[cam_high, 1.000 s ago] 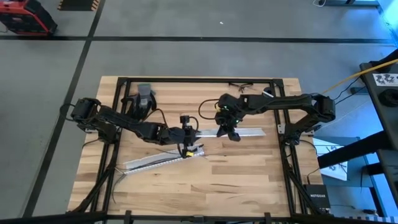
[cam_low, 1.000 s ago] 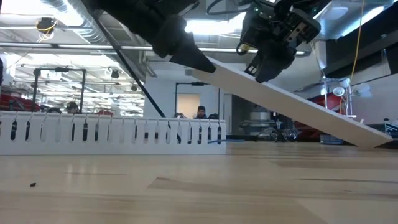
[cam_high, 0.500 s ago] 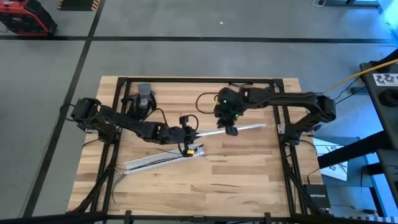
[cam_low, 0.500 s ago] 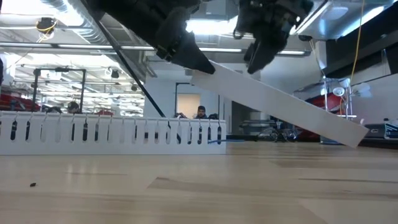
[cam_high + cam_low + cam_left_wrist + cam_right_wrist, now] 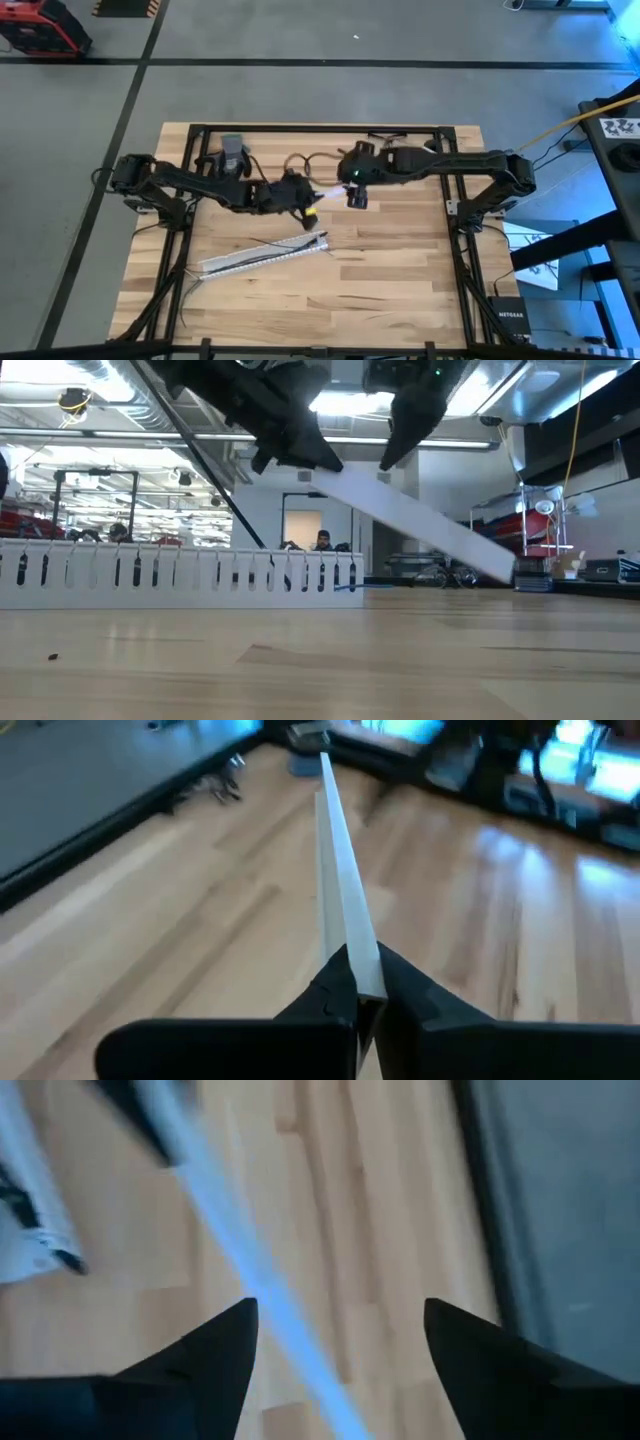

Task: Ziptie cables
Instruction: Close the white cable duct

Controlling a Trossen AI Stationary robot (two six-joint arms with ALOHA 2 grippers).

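A long white flat strip (image 5: 338,870) runs away from my left gripper (image 5: 355,970), which is shut on its near end at the table's middle (image 5: 305,195). In the low view the strip (image 5: 420,525) slopes down toward the right. My right gripper (image 5: 340,1320) hangs open just above the strip, one finger on either side of it (image 5: 358,197); I see no touch. The cables (image 5: 250,256) lie as dark wires inside the white slotted channel (image 5: 265,255) nearer the table's front; their loose ends trail off its left end (image 5: 190,285). My left gripper pinches the white strip's near end (image 5: 365,982) between its two fingers, which lie along the strip. That end is lifted clear of the table and the strip slopes down away from the fingers. Whether its far end (image 5: 512,572) rests on the table, I cannot tell.
A grey block (image 5: 232,155) stands at the far left and a pair of glasses (image 5: 385,140) lies at the far edge. Black frame rails (image 5: 455,200) run along the table's sides. People show in the room behind (image 5: 322,540). Bare wood lies toward the front right (image 5: 390,290).
My right gripper has let go of the strip's middle, opened, and risen toward the far edge. My left gripper has carried the strip's end up and toward the far edge. The strip has swung about, its free end going toward the far right.
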